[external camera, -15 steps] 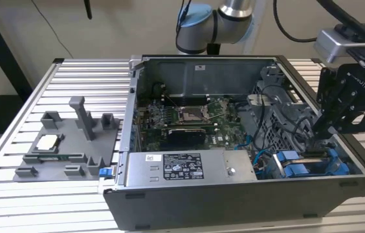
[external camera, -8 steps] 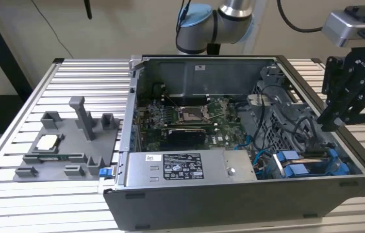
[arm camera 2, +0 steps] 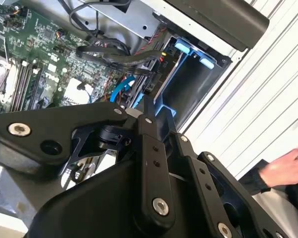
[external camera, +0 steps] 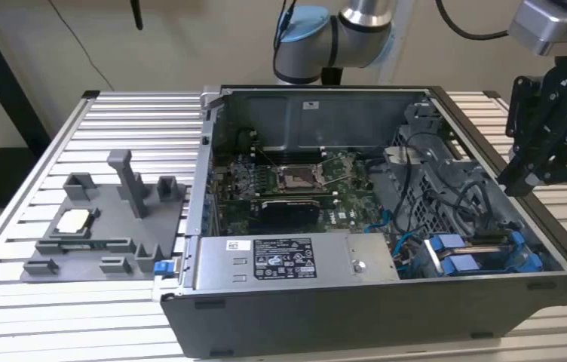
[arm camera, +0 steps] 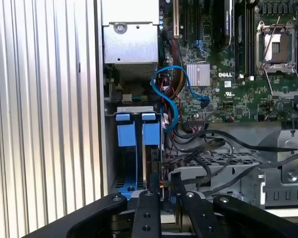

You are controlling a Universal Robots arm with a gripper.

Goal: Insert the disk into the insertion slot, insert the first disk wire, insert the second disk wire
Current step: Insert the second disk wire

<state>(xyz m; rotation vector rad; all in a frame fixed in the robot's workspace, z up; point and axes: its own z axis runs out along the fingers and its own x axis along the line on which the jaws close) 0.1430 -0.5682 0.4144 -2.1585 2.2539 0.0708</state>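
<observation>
Gripper (external camera: 525, 177) hovers above the computer case (external camera: 364, 317), near the insertion slot (external camera: 479, 256), fingers part open, disk (arm camera: 149, 148) seated in that slot

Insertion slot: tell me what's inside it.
Inside the insertion slot, blue plastic pieces stand side by side, with dark space below. The claw covers its near end; a seated disk cannot be confirmed.

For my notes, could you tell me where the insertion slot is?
The insertion slot sits in the case's near corner on the exterior view's right, beside the grey box.
</observation>
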